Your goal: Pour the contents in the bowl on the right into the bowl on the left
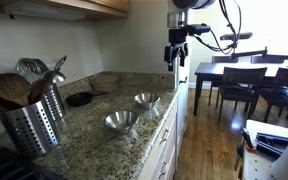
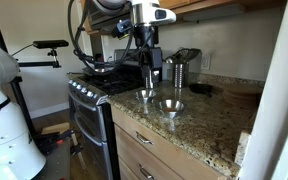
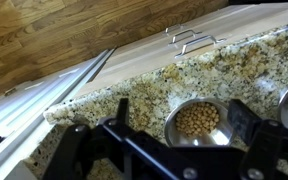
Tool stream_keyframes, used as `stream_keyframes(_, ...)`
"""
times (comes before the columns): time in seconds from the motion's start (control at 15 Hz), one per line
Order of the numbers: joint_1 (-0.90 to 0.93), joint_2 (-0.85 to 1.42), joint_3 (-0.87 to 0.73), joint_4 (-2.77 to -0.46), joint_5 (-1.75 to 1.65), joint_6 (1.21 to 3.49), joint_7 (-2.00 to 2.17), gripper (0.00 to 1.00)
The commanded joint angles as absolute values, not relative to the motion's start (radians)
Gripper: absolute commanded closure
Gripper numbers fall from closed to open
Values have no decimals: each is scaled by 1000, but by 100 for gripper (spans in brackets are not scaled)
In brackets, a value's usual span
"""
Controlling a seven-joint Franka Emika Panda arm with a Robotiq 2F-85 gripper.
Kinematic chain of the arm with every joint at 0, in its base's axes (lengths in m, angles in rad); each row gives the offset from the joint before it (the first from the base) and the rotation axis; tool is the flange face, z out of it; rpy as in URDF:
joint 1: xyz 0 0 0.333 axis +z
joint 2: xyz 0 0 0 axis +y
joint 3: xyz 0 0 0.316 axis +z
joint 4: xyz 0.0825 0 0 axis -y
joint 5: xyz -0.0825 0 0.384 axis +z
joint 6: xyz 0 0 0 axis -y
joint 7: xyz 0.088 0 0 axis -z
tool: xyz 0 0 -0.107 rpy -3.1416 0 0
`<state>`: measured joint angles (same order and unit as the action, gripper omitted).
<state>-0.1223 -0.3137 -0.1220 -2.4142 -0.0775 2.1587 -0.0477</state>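
arm (image 2: 142,14): reaches in from above, wrist vertical | gripper (image 1: 177,60): points straight down, jaws spread wide, holds nothing | place: hovers above the counter (image 1: 84,125), near its front edge

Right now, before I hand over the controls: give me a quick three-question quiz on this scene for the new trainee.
1. True or false: the pincer is shut on a bowl.
2. How many steel bowls stand on the granite counter? A one, B two, C three.
3. Fill in: in the wrist view, the bowl under the pincer holds small round ____ pieces.
Key: 1 false, it hangs open above them; 2 B; 3 tan.
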Motion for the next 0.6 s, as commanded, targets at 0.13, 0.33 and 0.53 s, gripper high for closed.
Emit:
stream_keyframes(0.13,-119,-163,-128,-2253,-81,2161,-89,0)
stream_keyframes(0.33,-117,-88,-126,-2171,-75,2155,-105,0)
stream_keyframes(0.53,-110,-18,-119,-2111,-48,2139,-131,0)
